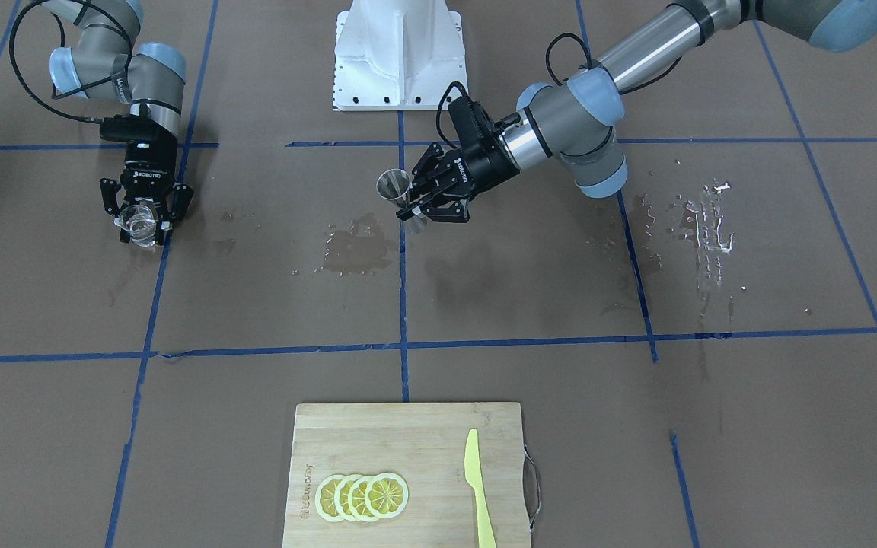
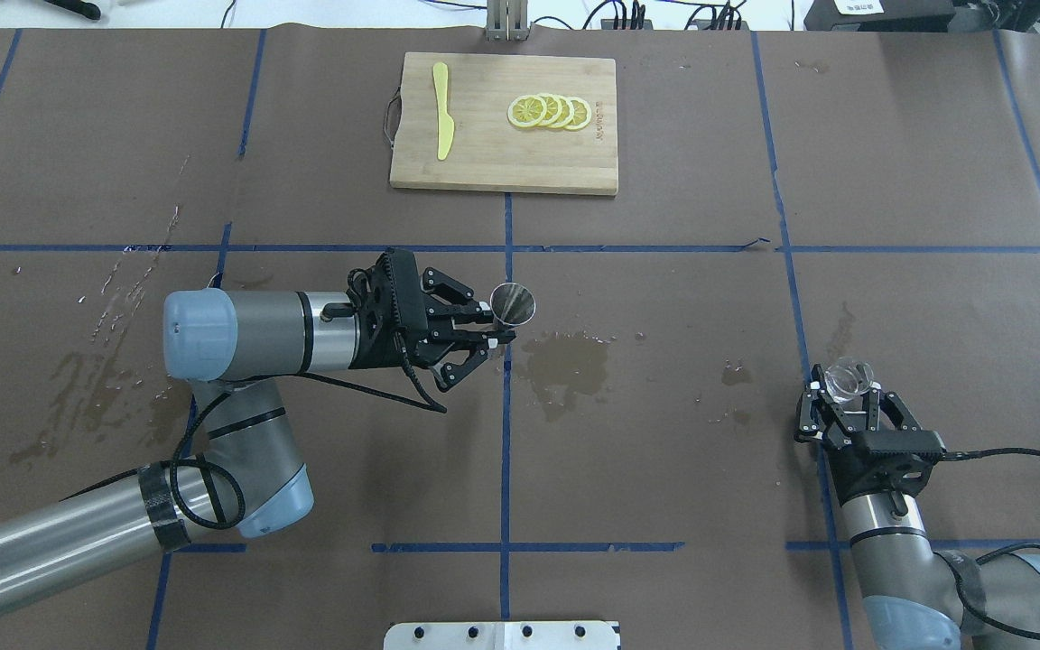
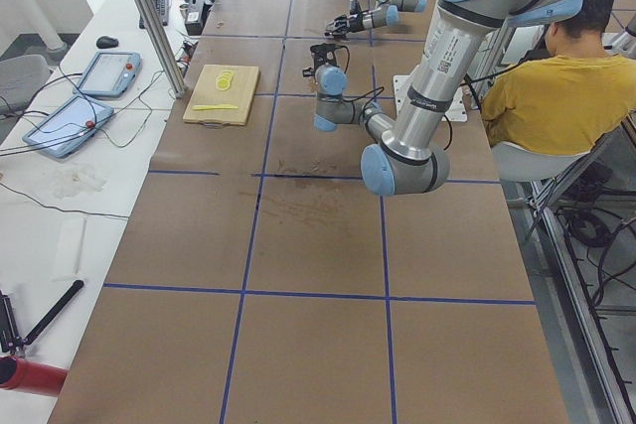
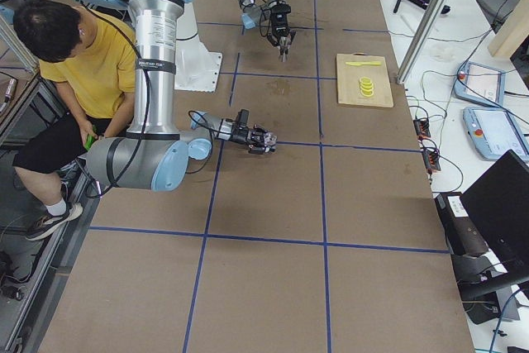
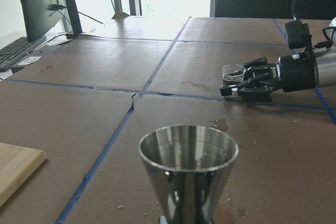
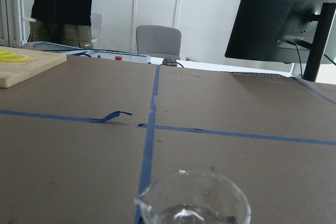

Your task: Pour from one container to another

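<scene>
Left gripper [image 2: 497,332], jaws clamped on an upright polished-steel conical jigger [image 2: 514,303] near the centre of the brown paper-covered table [image 2: 664,451]. Right gripper [image 2: 848,399], closed around a small clear glass beaker [image 2: 848,379], mouth up, lies well apart toward the robot's right. The gap between the vessels runs across the table.

Over the middle of the table [image 2: 664,469], the metal cup [image 2: 513,303] sits upright in the left claw [image 2: 493,329], with a wet patch [image 2: 565,361] on the table just to its right. Well apart, at the robot's right, the glass beaker [image 2: 849,372] sits in the right claw [image 2: 848,390]. At the far edge, beyond the cup, lies a cutting board [image 2: 493,162], with a knife [image 2: 441,122] on its left part and lemon slices [image 2: 549,111] on its right.
</scene>
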Available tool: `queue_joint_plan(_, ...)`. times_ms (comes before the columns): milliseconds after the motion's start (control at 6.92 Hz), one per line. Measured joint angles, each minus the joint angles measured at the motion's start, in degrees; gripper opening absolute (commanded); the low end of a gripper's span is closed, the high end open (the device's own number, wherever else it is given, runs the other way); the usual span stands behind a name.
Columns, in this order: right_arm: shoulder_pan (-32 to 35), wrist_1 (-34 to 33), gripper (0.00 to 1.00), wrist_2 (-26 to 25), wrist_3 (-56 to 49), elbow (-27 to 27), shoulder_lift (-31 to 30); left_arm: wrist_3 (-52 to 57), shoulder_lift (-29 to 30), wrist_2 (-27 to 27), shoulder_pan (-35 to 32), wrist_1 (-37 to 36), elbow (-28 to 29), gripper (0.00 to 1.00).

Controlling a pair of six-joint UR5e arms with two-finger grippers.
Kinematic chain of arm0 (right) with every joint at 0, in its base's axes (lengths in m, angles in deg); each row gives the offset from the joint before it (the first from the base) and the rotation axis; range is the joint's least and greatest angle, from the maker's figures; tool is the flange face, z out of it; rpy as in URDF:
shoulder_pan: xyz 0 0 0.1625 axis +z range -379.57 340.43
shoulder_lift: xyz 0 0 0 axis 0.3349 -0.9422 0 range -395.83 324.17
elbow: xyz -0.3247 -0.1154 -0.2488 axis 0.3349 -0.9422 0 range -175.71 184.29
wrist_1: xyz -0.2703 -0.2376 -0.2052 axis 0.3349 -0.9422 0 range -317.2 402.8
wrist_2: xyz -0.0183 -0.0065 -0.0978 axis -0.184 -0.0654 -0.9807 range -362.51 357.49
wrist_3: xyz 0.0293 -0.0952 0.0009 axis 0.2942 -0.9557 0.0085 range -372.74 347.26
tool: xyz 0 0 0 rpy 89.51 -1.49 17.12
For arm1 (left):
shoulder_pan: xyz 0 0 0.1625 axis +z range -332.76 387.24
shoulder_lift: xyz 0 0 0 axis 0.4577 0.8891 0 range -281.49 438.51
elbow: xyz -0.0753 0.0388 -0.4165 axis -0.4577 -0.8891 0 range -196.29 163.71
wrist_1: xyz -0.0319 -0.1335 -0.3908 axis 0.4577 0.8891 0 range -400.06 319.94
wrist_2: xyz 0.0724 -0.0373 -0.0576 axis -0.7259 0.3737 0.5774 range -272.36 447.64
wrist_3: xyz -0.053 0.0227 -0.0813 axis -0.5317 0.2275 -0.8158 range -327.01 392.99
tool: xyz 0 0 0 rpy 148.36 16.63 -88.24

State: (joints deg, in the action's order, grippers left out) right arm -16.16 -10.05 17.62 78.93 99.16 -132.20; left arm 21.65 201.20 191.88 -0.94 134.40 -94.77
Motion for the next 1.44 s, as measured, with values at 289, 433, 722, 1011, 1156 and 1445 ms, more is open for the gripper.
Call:
queue_joint_plan(289, 0.25, 0.33, 0.00, -1.70, -0.27, 1.97, -0.74, 0.00, -0.03, 0.00, 0.00, 0.00, 0.00, 0.00)
queue_joint_plan(433, 0.27, 0.70, 0.00, -4.75, -1.21, 2.07, -1.01, 0.00, -0.06, 0.00, -0.02, 0.00, 0.00, 0.00)
queue_joint_plan(722, 0.34, 4.06, 0.00, -6.72, -7.36, 2.62, -0.85, 0.02, -0.44, 0.06, -0.03, 0.09, -0.06, 0.00)
queue_joint_plan(1011, 1.56, 17.95, 0.00, -3.80, -22.19, 2.87, -0.22, 0.08, -0.73, 0.08, -0.04, 0.19, -0.18, 0.00)
queue_joint_plan(1156, 3.22, 22.72, 0.00, -0.80, -28.49, 2.98, 0.68, 0.07, -0.76, 0.09, -0.01, 0.23, -0.22, 0.00)
queue_joint_plan(1445, 7.30, 25.14, 0.00, 5.47, -38.58, 2.99, 3.96, 0.03, -0.82, 0.09, 0.12, 0.20, -0.21, 0.00)
